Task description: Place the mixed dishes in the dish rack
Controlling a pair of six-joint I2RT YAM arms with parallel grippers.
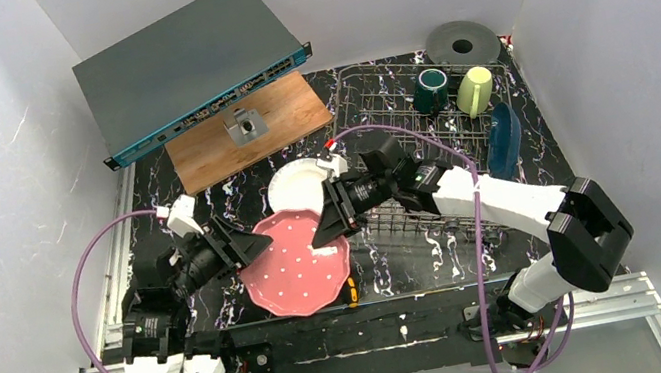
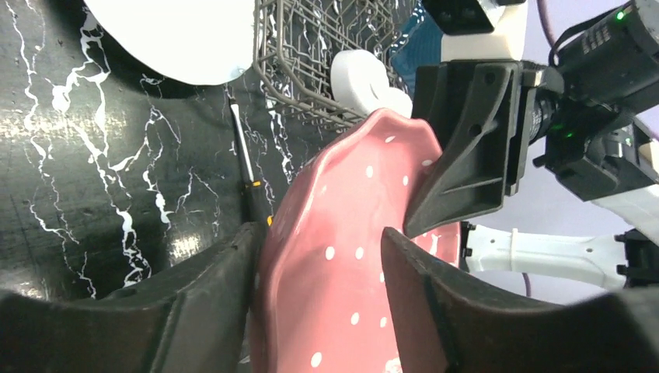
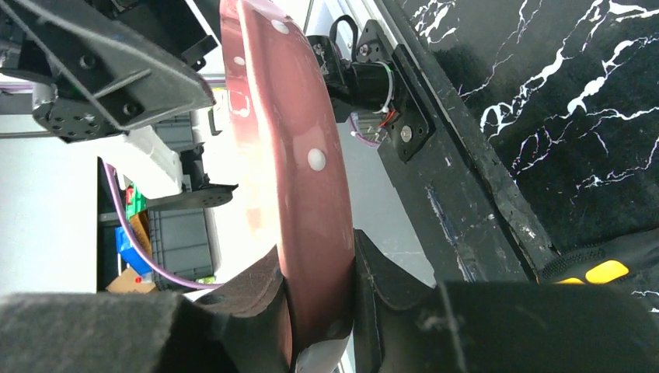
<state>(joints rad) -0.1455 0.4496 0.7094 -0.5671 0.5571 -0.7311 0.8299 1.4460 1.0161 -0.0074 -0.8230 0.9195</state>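
Right gripper (image 3: pixel 319 289) pinches the pink plate (image 1: pixel 295 271) by its rim, the clamped edge hidden between its pads. Left gripper (image 2: pixel 322 242) stands spread astride the opposite rim, though whether it touches is unclear. The rack (image 1: pixel 363 92) lies just behind the right gripper.

- White dots are scattered over the pink white-dotted plate (image 1: pixel 295 271).
- At far right, a dark teal mug (image 1: pixel 432 88) and a pale yellow-green mug (image 1: pixel 475 89) are seen.
- The table (image 1: pixel 410 259) is veined white on black.
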